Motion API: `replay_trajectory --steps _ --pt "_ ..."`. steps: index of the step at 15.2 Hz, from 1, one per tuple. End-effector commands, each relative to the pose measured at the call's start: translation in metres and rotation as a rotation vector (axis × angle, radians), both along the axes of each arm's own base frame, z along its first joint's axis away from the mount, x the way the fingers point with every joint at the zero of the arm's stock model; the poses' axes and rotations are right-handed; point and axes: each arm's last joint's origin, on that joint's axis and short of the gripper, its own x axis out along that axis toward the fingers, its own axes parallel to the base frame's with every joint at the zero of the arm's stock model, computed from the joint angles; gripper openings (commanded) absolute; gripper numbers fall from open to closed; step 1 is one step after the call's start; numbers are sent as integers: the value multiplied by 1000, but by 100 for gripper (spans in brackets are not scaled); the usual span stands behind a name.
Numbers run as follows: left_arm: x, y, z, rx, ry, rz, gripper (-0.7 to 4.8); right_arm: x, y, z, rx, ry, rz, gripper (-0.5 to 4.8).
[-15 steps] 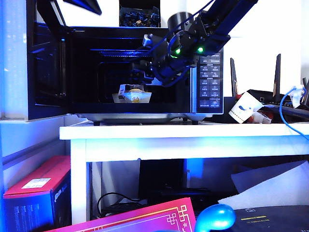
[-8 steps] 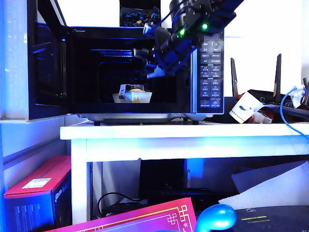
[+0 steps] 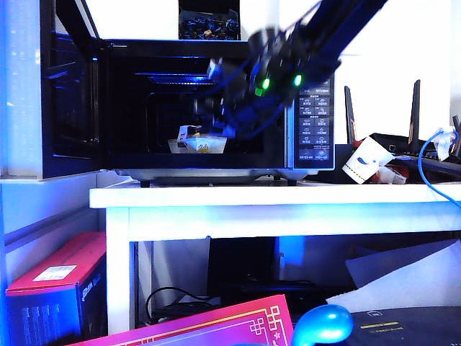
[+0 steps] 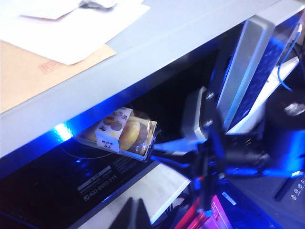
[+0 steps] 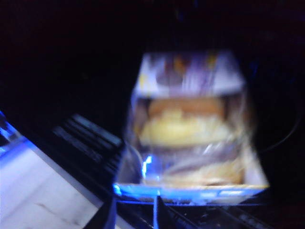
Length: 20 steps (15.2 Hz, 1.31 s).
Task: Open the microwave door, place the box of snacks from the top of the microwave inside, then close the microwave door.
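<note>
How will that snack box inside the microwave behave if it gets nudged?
The snack box looks like thin clear plastic over pastries, so probably light and easily dented. Sitting flat and low on the microwave floor, it should slide rather than tip.

The box of snacks sits inside the open microwave (door swung left), the blurred right gripper above it.

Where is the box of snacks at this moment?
In the exterior view the box of snacks sits on the floor of the open microwave, near mid-cavity, just below the right tool.
</note>
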Motion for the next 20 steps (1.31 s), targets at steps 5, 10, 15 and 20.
replay_trajectory --steps 5,10,15,20 --pt "-2 0 5 0 -32 -4 -6 28 14 -6 13 -47 -39 112" --pt "-2 0 3 3 -18 -4 -6 13 10 8 -64 107 4 111" --pt "-4 0 1 9 12 -5 -6 -36 -15 78 -173 290 37 112" --pt "-45 9 28 -3 -9 6 -6 -86 -40 151 -196 236 29 120"
